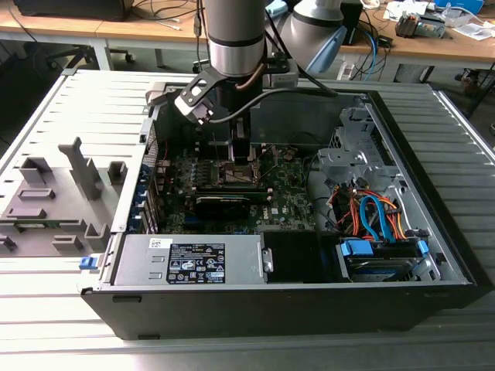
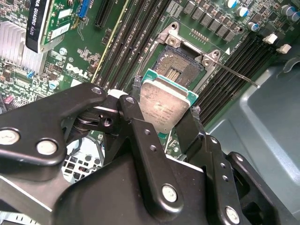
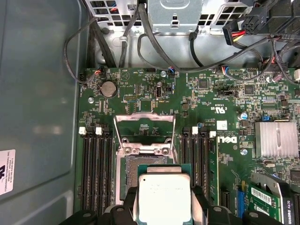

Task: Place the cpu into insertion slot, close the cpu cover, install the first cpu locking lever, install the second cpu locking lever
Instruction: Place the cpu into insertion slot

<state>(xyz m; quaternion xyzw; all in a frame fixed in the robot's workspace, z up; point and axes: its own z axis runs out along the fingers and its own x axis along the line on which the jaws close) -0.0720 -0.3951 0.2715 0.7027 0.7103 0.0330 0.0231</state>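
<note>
cpu (image 2: 164, 105) clamped by its edges in the gripper (image 2: 165, 111), held over the insertion slot (image 2: 180, 70), not seated. cpu cover (image 3: 143, 150) stands open beyond the slot. memory slots (image 3: 93, 173) flank both sides. exterior view: arm (image 1: 236, 46) reaching down into the computer case (image 1: 433, 232).

**Arm and gripper: pose at grasp**

Hangs near-vertical in the exterior view: grey arm (image 1: 236, 31) above, wrist turned downward, black gripper (image 1: 240, 151) at the lower end. Clamps two opposite edges of the cpu (image 3: 164, 197) between two black fingers (image 2: 140, 136), drawn in to the chip's width, in both wrist views. Presents the chip's pale metal face toward both wrist cameras. Shows linked black bars with silver pivot screws behind each fingertip.
</note>
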